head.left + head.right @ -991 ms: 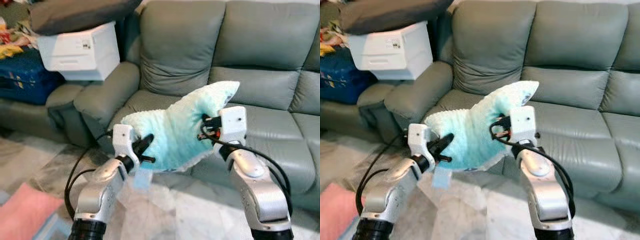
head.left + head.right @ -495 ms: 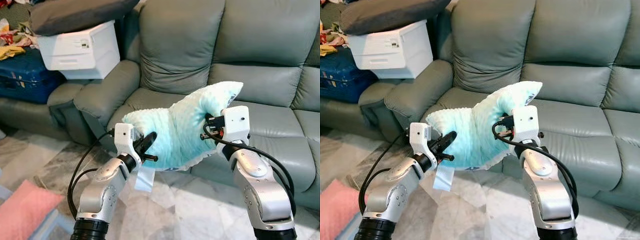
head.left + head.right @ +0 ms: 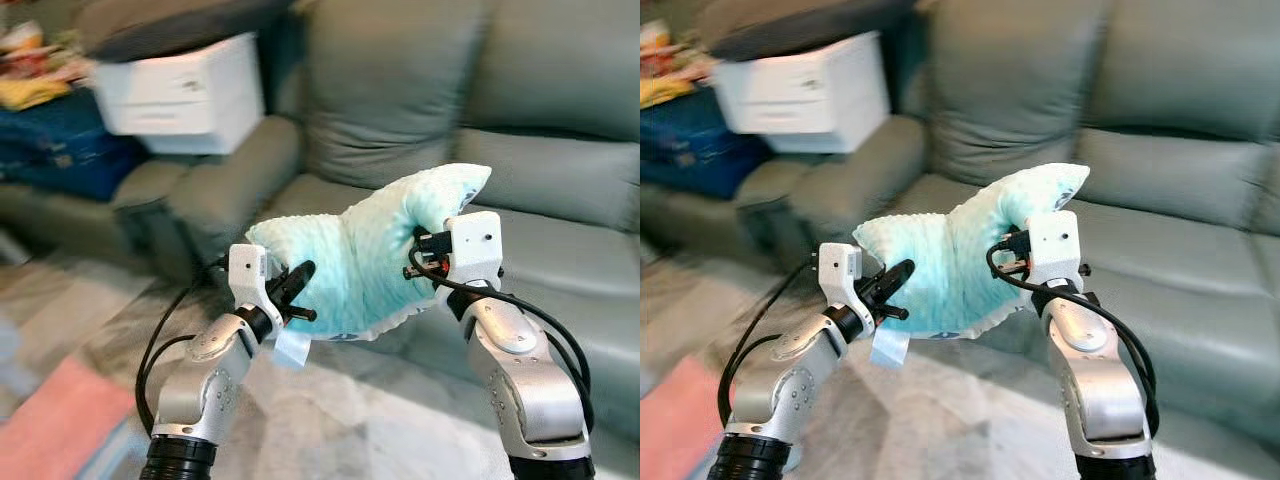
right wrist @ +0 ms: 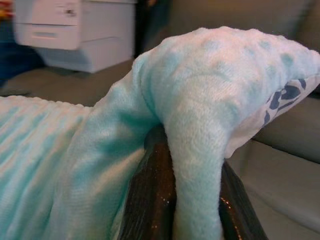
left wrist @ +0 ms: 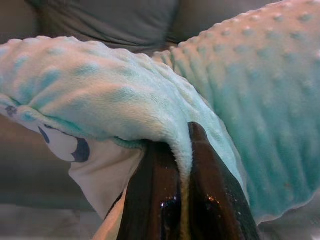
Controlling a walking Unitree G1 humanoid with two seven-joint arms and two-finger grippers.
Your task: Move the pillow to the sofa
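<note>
A fluffy light-blue dotted pillow (image 3: 360,255) with a white printed underside hangs in the air between my two arms, in front of the grey-green sofa (image 3: 560,210). My left gripper (image 3: 300,290) is shut on the pillow's lower left edge; its black fingers (image 5: 160,185) pinch the fabric in the left wrist view. My right gripper (image 3: 418,255) is shut on the pillow's upper right part, the plush folded over its fingers (image 4: 150,200) in the right wrist view. A white tag (image 3: 292,348) dangles under the pillow.
A white box (image 3: 185,95) with a dark cushion (image 3: 170,15) on top rests on the sofa's left armrest (image 3: 215,180). A blue case (image 3: 60,145) lies farther left. A pink mat (image 3: 60,420) lies on the marble floor (image 3: 340,420).
The camera has swung to the left, so the sofa and box slid right in view and blurred. Both grippers keep the same hold on the pillow.
</note>
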